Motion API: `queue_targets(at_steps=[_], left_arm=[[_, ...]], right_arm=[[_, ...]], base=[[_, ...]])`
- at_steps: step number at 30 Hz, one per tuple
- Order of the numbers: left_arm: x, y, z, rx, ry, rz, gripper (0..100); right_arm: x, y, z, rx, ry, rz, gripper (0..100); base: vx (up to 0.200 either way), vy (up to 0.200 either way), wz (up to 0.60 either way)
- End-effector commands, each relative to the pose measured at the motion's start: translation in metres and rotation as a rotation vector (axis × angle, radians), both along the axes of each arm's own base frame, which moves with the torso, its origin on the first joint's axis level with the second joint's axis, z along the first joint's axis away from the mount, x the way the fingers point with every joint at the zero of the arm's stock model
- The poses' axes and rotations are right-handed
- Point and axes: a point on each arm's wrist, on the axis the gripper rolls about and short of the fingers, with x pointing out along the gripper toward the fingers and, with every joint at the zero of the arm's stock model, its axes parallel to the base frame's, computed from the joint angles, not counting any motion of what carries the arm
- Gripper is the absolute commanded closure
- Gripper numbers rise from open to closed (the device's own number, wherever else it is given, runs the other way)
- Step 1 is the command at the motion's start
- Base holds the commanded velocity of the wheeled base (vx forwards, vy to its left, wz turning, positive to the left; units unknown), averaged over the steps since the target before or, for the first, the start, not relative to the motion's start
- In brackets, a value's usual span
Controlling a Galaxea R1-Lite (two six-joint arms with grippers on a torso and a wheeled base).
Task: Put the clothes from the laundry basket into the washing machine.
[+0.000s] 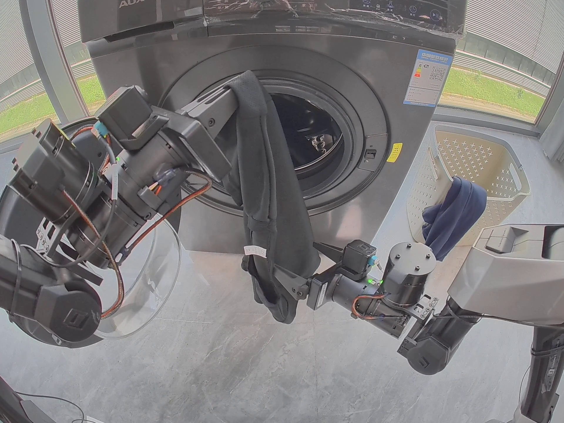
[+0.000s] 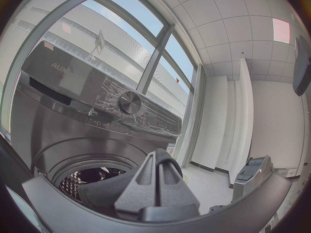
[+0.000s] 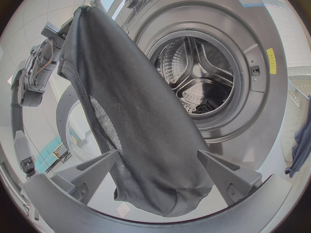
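**Garment hangs short of the drum**

Your left gripper (image 2: pixel 158 164) is clamped on the top of a dark garment (image 1: pixel 264 195), held high before the washer (image 1: pixel 376 71) opening. Your right gripper (image 3: pixel 157 157) stands spread either side of the hanging tail, gripping nothing. The cloth hangs outside the drum (image 3: pixel 197 75). Release now and it likely drops to the floor (image 1: pixel 235 353); push without lifting the tail and it may snag the rim. A blue cloth (image 1: pixel 452 215) drapes the basket (image 1: pixel 499 154).

The washing machine (image 1: pixel 376 71) front is brushed grey metal with a satin sheen, and crinkled clear film (image 1: pixel 352 1) covers its panel. The drum (image 3: pixel 194 65) is polished, embossed steel. The dark grey garment (image 1: pixel 270 195) is matt mesh cloth. The laundry basket (image 1: pixel 470 154) is perforated cream plastic. The floor (image 1: pixel 235 359) is glossy marbled tile.
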Motion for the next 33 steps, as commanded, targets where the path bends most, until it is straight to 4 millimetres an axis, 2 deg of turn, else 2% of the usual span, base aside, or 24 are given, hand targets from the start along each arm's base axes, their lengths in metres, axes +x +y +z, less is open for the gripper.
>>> queue_targets(at_steps=[1,9,15,16,19,21,23,24,28,33], left_arm=[[-0.007,-0.001,0.005,-0.010,-0.015,-0.019,100],[-0.027,-0.002,0.014,-0.024,-0.035,-0.066,100],[-0.033,-0.001,0.019,-0.028,-0.040,-0.078,100],[-0.033,0.000,0.019,-0.029,-0.041,-0.077,100],[-0.031,0.002,0.018,-0.024,-0.031,-0.063,100],[-0.028,0.004,0.015,-0.016,-0.018,-0.048,100],[-0.022,0.012,0.010,-0.003,-0.001,-0.011,100],[-0.017,0.018,0.003,0.014,0.021,0.018,100],[-0.007,0.032,-0.018,0.061,0.091,0.075,100],[0.001,0.036,-0.057,0.140,0.217,0.098,100]], right_arm=[[0.020,0.017,-0.018,-0.007,-0.010,0.001,0],[0.051,0.038,-0.030,-0.015,-0.046,-0.010,0],[0.063,0.048,-0.030,0.015,-0.081,-0.017,0],[0.064,0.048,-0.029,0.019,-0.085,-0.019,100],[0.063,0.046,-0.027,0.024,-0.089,-0.023,100],[0.065,0.037,-0.023,0.023,-0.089,-0.045,100],[0.066,0.027,-0.011,0.033,-0.098,-0.073,100],[0.065,0.015,0.003,0.043,-0.109,-0.097,100],[0.060,-0.010,0.041,0.081,-0.156,-0.150,100],[0.042,-0.024,0.084,0.132,-0.211,-0.164,100]], base=[[0.000,0.000,0.00],[0.000,0.000,0.00],[0.000,0.000,0.00],[0.000,0.000,0.00],[0.000,0.000,0.00],[0.000,0.000,0.00],[0.000,0.000,0.00],[0.000,0.000,0.00],[0.000,0.000,0.00],[0.000,0.000,0.00]])
